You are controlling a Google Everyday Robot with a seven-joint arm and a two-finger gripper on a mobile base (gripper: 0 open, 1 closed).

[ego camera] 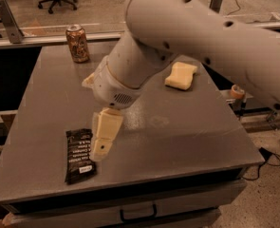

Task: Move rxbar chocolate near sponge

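The rxbar chocolate (pixel 79 156) is a flat black wrapper with white text, lying near the front left of the grey table (pixel 187 141). The sponge (pixel 181 75) is a pale yellow block at the back right of the table. My cream gripper (pixel 99 152) hangs from the large white arm (pixel 144 56) and points down. Its tip is at the right edge of the rxbar, over the upper right part of the wrapper. I cannot tell whether it touches the wrapper. The sponge is far from the gripper, up and to the right.
A brown drink can (pixel 78 42) stands upright at the back left of the table. A drawer handle (pixel 138 213) shows under the front edge. A roll of tape (pixel 237 91) sits off the table's right side. Office chairs stand on the floor behind.
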